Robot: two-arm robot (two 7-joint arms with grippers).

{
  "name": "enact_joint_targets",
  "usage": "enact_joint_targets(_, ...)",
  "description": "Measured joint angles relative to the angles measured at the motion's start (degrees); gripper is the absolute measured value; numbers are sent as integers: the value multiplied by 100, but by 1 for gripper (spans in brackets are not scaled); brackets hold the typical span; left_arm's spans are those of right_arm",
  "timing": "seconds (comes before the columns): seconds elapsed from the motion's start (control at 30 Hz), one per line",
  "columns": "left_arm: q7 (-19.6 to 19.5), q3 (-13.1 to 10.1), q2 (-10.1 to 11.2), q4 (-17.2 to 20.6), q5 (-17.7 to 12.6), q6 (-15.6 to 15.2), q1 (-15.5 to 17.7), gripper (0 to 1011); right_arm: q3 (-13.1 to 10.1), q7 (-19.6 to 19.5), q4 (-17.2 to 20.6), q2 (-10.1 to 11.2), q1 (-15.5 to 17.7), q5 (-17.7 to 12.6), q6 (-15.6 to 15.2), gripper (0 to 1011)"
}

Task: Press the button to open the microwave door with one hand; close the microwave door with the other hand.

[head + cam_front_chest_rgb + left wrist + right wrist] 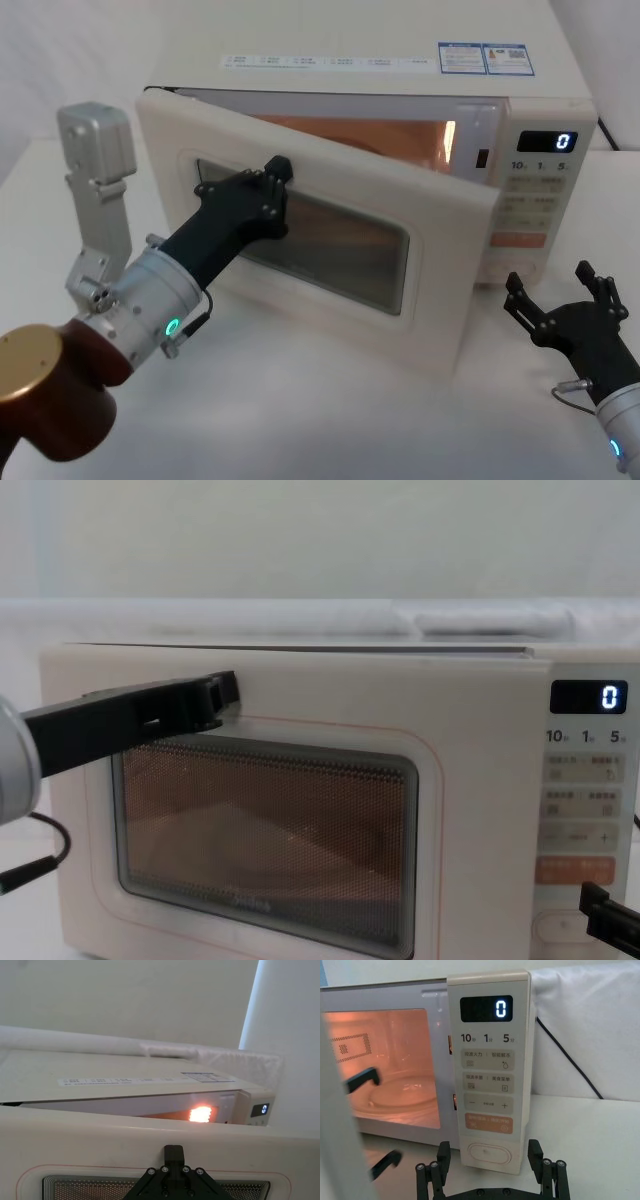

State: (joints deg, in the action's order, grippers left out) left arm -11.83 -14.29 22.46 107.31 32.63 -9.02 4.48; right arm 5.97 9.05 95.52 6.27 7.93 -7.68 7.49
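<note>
The cream microwave (380, 85) stands on a white table, its display (546, 141) reading 0 and its cavity lit orange. The microwave door (440, 290) hangs partly open, swung out toward me on its left hinge. My left gripper (281, 168) is shut, with its tip against the door's outer face just above the window's top edge, near its middle; the same contact shows in the chest view (218, 698). My right gripper (553, 282) is open and hovers low in front of the control panel. In the right wrist view the button (490, 1151) lies between its fingers (535, 1152), a short way off.
A black power cord (570, 1060) runs down behind the microwave's right side. My left arm's grey elbow bracket (95, 170) stands left of the door. White table (330, 420) stretches in front of the oven, with a white wall behind.
</note>
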Motion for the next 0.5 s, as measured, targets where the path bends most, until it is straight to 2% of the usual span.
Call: enact_joint_targets(0.5, 219, -186, -312, -500, -269, -120, 550, 0, 0, 0, 0, 0, 0, 0, 0, 1002)
